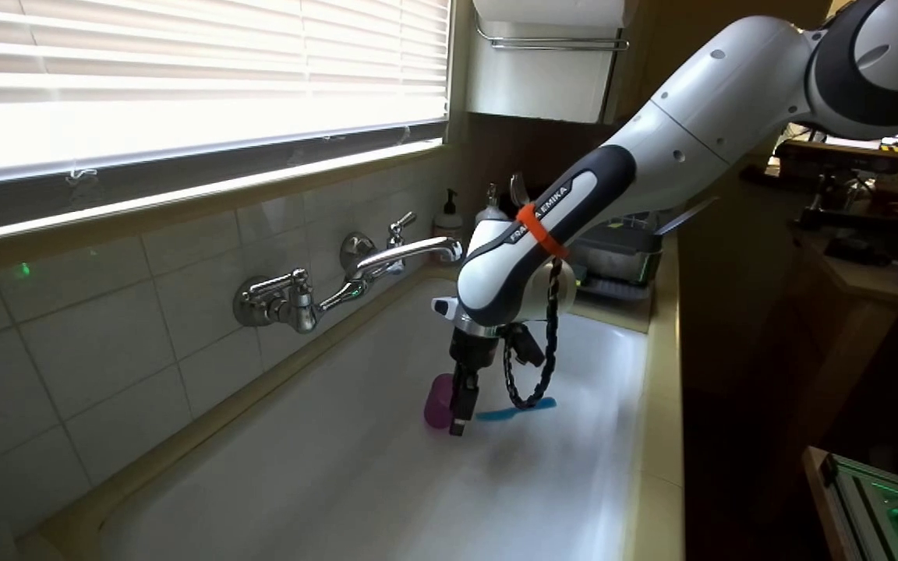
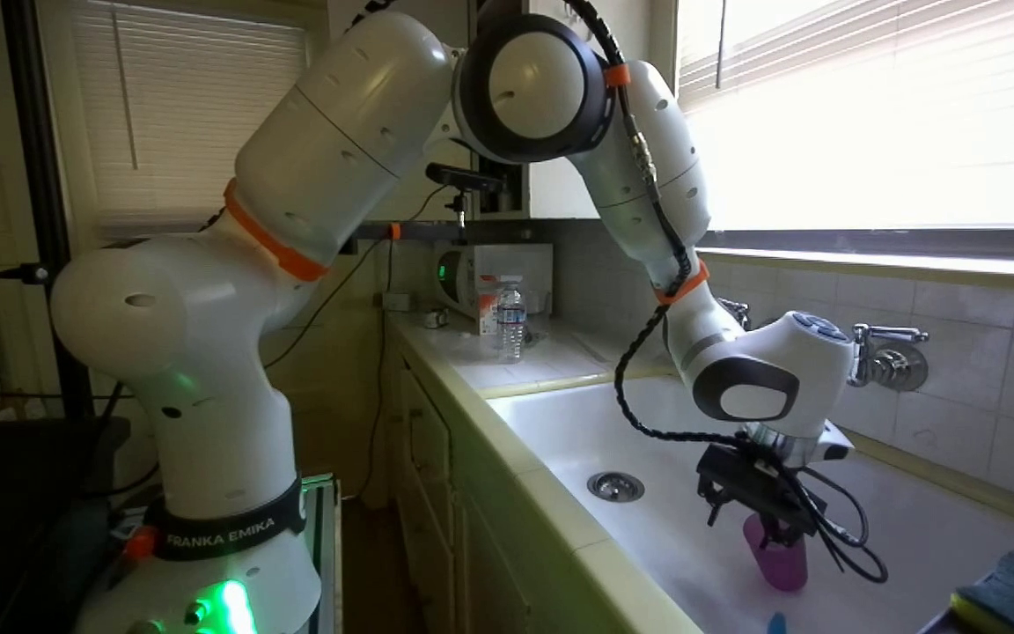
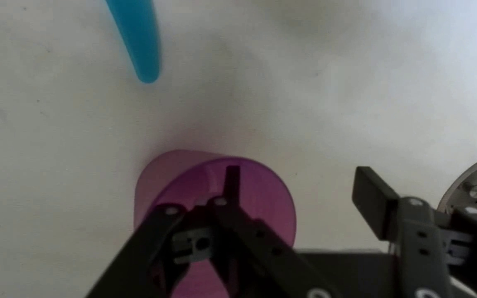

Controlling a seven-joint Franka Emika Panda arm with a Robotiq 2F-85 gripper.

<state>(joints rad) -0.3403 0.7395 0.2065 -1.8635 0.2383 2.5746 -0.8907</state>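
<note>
- Your black two-fingered pincer (image 3: 300, 188) stands wide: in the wrist view its fingers are well apart, with nothing clamped between them.
- The magenta plastic-looking cup (image 3: 265, 192) is below it, down in the glossy white sink (image 1: 301, 467), as both exterior views show. Whether it stands straight or leans a little, you cannot be sure.
- Done, judging by how things lie: the cup is down in the sink and your pincer is at its rim, one finger over or inside the mouth, the other outside, a stretch of wall lying in the gap.
- Not done: you have no closed grip on that wall, nor is the pincer clear of the cup. Finger contact cannot be told.
- Apart from your pincer: the narrow bright-blue utensil (image 3: 140, 39), lying near the cup, and the round metal drain strainer (image 2: 615, 486).
</note>
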